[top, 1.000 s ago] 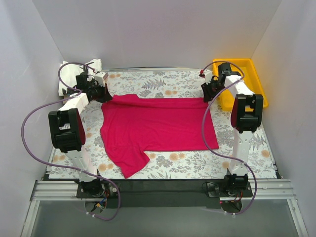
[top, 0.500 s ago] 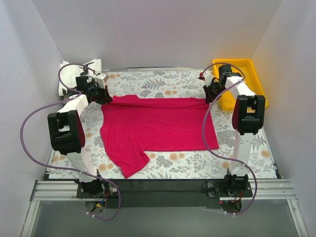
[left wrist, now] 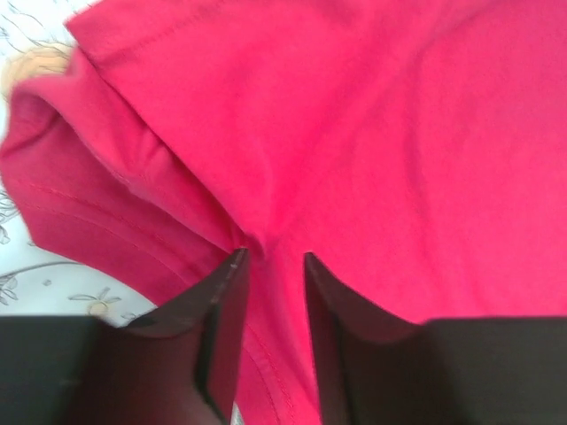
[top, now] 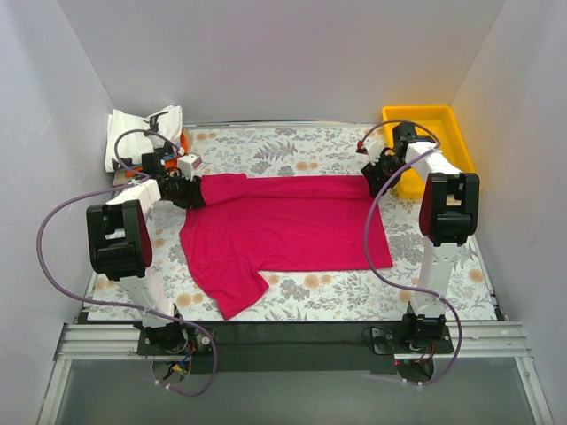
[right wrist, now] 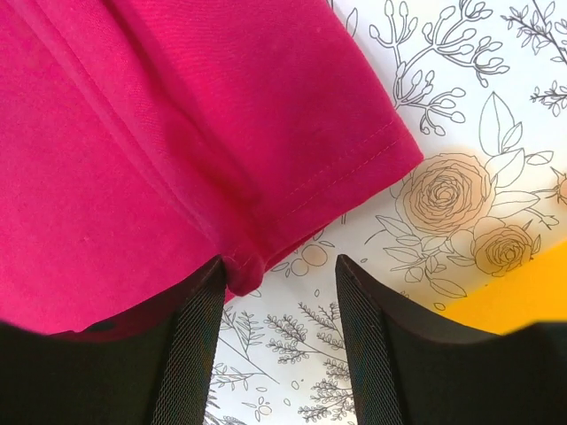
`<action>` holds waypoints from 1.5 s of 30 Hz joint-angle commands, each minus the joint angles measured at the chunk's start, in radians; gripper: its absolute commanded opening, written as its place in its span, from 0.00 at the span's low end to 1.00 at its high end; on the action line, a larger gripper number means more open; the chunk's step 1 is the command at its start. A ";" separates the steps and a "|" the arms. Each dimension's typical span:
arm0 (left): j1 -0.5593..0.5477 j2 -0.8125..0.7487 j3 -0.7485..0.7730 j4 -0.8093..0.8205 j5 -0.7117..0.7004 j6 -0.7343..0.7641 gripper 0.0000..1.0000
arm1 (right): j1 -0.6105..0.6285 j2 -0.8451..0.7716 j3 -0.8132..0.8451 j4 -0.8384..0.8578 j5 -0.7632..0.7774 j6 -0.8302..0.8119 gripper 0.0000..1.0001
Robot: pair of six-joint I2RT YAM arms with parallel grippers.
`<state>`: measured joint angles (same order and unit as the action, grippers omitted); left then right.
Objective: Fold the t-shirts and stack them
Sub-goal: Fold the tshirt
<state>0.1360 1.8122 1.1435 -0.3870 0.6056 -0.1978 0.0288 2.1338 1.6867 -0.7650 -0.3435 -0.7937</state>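
The shirt (top: 283, 221) lies spread on the table (top: 292, 146), its long axis running from 9 to 3 o'clock. One sleeve trails toward 7 o'clock.

The left end effector (top: 193, 191) is at the shirt's 10 o'clock corner, its jaws parting to let go of the cloth. The right end effector (top: 374, 182) is at the 2 o'clock corner. Its jaws stand apart with table showing between them, and the hem is bunched against one finger, so it looks released.

Each arm is nearest its own corner, and the body of the shirt lies toward 6 o'clock from both. The fold has not carried that far edge to 6 o'clock.

The tray (top: 425, 111) sits at 1 o'clock, just beside the right end effector, and no shirt shows in it. The folded shirts (top: 142, 131) are stacked at 10 o'clock.
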 commanded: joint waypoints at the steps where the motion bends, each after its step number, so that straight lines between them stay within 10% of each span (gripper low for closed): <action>1: 0.002 -0.022 0.080 -0.050 0.038 0.017 0.33 | 0.003 -0.021 0.028 -0.003 0.002 0.019 0.50; 15: -0.033 0.285 0.541 -0.038 -0.006 -0.195 0.40 | 0.026 -0.011 0.110 -0.054 -0.103 0.059 0.41; 45: -0.078 0.315 0.525 0.020 -0.205 -0.241 0.39 | 0.045 0.075 0.039 -0.056 0.009 0.028 0.26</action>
<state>0.0517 2.2219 1.6718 -0.3843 0.4179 -0.4313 0.0708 2.1990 1.7309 -0.8021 -0.3668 -0.7448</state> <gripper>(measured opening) 0.393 0.260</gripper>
